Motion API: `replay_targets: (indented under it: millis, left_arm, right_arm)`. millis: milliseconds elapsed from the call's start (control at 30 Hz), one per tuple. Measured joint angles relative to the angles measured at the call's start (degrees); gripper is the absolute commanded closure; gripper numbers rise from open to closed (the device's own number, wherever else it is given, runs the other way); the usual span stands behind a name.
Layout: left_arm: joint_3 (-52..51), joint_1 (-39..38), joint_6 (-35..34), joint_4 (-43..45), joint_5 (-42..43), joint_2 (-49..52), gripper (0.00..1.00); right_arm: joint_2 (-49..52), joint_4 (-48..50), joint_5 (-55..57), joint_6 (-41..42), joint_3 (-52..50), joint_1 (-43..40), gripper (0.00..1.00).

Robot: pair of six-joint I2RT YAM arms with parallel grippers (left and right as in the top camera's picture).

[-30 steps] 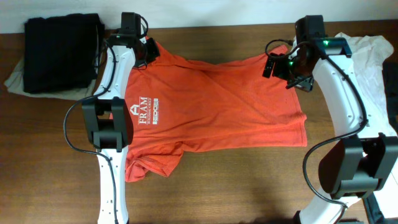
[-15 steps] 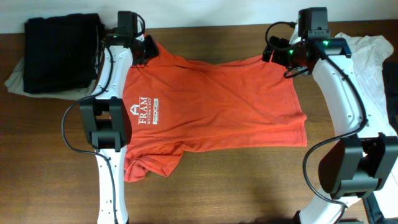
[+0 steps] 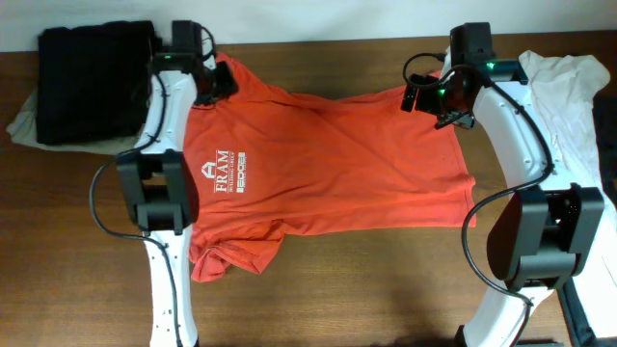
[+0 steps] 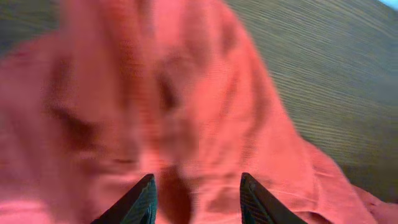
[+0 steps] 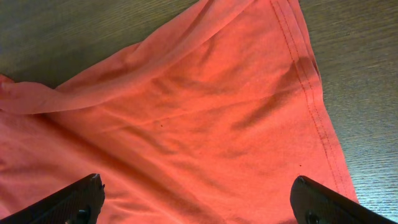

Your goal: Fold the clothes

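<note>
The red-orange T-shirt (image 3: 328, 164) lies spread on the wooden surface (image 3: 386, 280) in the centre of the overhead view. Its small white logo faces up at the left of centre, and one sleeve is bunched toward the lower left.

The left pincer (image 3: 217, 82) is at the shirt's upper left corner. In the blurred left wrist view its fingertips (image 4: 146, 199) stand apart with fabric filling the gap; it cannot be told whether they clamp the cloth.

The right pincer (image 3: 424, 96) is at the shirt's upper right corner. The right wrist view shows its fingers (image 5: 81, 199) spread wide over the fabric beside a stitched hem, gripping nothing.

A folded black garment (image 3: 96, 82) lies at the upper left. A white cloth (image 3: 569, 87) lies at the right edge.
</note>
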Motion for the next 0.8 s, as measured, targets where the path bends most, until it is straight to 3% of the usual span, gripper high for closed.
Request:
replay_targets:
  millis: [467, 600, 700, 800]
  left_arm:
    - [0.0, -1.5, 1.4, -3.2, -4.8, 0.2, 0.57]
    - [0.1, -1.5, 1.9, -2.1, -4.1, 1.3, 0.72]
    - [0.1, -1.3, 2.4, -1.3, -3.9, 1.6, 0.97]
    - [0.1, -1.3, 2.3, -1.0, -3.7, 1.8, 1.0]
  right_arm:
    - [0.0, -1.2, 0.0, 0.0, 0.0, 0.0, 0.01]
    - [0.0, -1.2, 0.0, 0.0, 0.0, 0.0, 0.01]
    - [0.0, -1.0, 0.0, 0.0, 0.0, 0.0, 0.01]
    - [0.0, -0.2, 0.0, 0.0, 0.0, 0.0, 0.01]
